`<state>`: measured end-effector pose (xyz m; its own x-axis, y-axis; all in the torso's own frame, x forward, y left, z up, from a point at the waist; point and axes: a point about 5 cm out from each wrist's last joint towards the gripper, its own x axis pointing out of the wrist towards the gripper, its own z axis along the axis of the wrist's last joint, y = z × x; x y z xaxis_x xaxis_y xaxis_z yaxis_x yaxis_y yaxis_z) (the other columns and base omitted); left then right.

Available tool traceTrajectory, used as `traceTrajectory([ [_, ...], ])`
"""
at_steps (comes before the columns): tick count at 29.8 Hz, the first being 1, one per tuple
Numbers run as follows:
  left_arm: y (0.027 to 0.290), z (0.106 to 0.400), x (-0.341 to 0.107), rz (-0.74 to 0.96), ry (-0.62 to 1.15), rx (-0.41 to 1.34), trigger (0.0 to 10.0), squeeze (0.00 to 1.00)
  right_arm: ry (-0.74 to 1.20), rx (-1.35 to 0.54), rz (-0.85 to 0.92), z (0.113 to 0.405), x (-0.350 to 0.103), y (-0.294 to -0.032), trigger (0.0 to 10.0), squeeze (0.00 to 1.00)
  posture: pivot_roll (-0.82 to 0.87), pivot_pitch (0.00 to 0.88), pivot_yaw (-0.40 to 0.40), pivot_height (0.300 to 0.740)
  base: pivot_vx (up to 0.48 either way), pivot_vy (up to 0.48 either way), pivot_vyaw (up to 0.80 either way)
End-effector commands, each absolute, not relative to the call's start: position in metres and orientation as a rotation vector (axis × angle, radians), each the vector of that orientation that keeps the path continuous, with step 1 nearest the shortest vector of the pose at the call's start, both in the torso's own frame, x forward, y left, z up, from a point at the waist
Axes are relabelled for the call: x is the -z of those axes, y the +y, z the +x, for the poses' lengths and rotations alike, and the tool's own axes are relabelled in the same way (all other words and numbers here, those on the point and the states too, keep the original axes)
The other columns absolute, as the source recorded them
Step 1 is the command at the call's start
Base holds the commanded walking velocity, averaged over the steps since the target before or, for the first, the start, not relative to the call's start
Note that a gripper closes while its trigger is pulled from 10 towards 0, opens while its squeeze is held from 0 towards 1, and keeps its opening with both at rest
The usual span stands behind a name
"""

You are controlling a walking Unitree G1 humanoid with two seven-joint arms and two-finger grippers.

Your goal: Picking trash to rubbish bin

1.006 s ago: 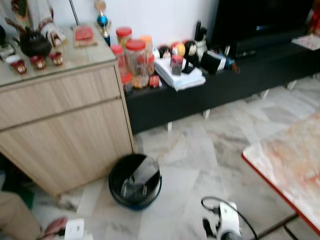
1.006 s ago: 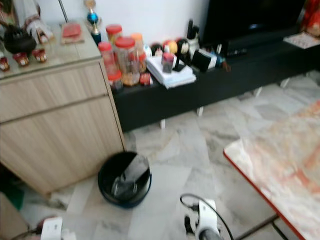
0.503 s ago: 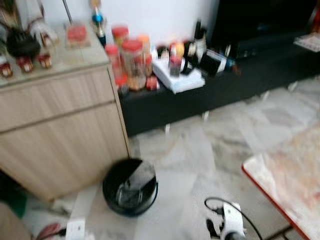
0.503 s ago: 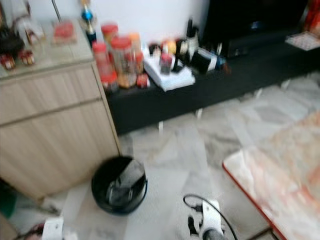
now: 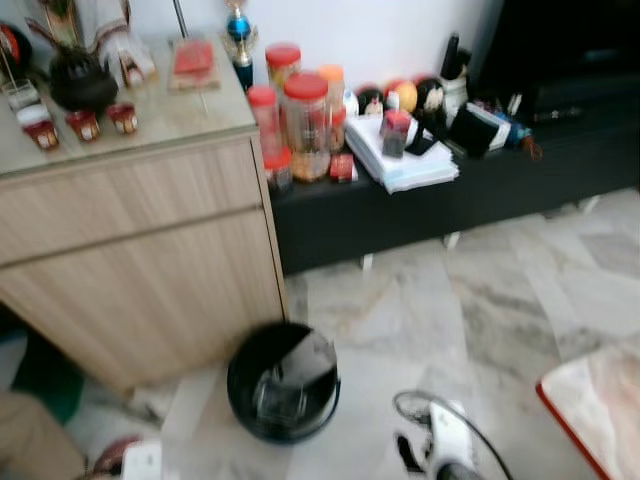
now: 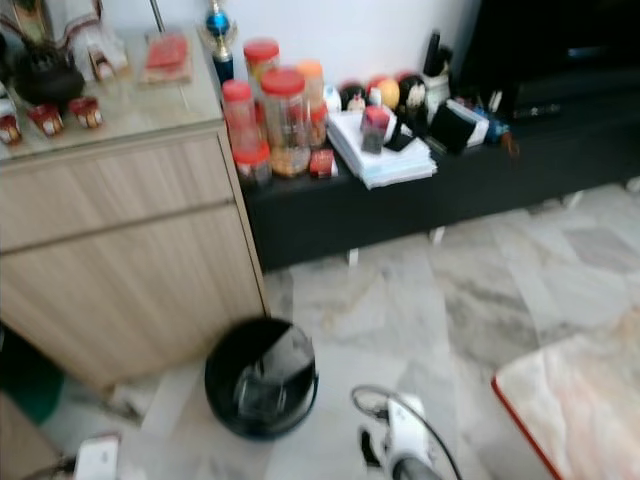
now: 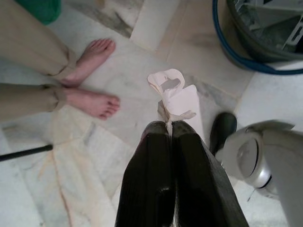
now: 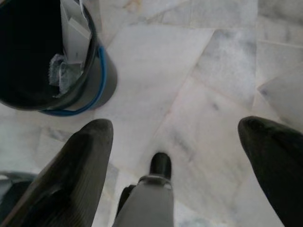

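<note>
Bin (image 5: 283, 384) unmoved; left hand (image 7: 169, 126) clamps paper scrap (image 7: 176, 98) pointing beyond fingertips; right hand (image 8: 175, 137) open.

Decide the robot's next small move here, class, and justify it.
Probably carry the left gripper over the black bin before releasing: its fingers are shut on white paper trash, and the bin's rim lies off to one side, not beneath.

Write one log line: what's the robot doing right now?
left gripper: shut on paper scrap | right gripper: open | bin: ahead on floor
</note>
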<state>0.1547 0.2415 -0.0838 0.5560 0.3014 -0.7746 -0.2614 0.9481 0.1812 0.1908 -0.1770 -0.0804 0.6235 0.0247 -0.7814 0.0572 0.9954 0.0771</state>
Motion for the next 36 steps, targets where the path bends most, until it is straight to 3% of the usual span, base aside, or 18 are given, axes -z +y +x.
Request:
traceTrajectory([
  [1,0.253,0.149,0.083,0.060,0.936,-0.364,10.0,0.00,0.910,-0.010,0.105,0.191,0.082,-0.166,10.0,0.00,0.15,0.125,-0.012,0.740,0.315,0.000,0.00],
  [26,0.257,0.153,0.080,0.072,0.917,-0.362,10.0,0.00,0.903,-0.052,0.100,0.193,0.081,-0.158,10.0,0.00,0.16,0.155,0.000,0.740,0.307,0.000,0.08],
  [29,0.251,0.165,0.076,0.136,0.874,-0.275,10.0,0.00,0.898,-0.069,0.091,0.193,0.081,-0.156,10.0,0.00,0.15,0.157,0.003,0.740,0.000,0.000,0.00],
  [36,0.249,0.170,0.074,0.121,0.863,-0.273,10.0,0.00,0.893,-0.086,0.070,0.195,0.079,-0.155,10.0,0.00,0.15,0.138,0.008,0.740,0.000,0.000,0.00],
])
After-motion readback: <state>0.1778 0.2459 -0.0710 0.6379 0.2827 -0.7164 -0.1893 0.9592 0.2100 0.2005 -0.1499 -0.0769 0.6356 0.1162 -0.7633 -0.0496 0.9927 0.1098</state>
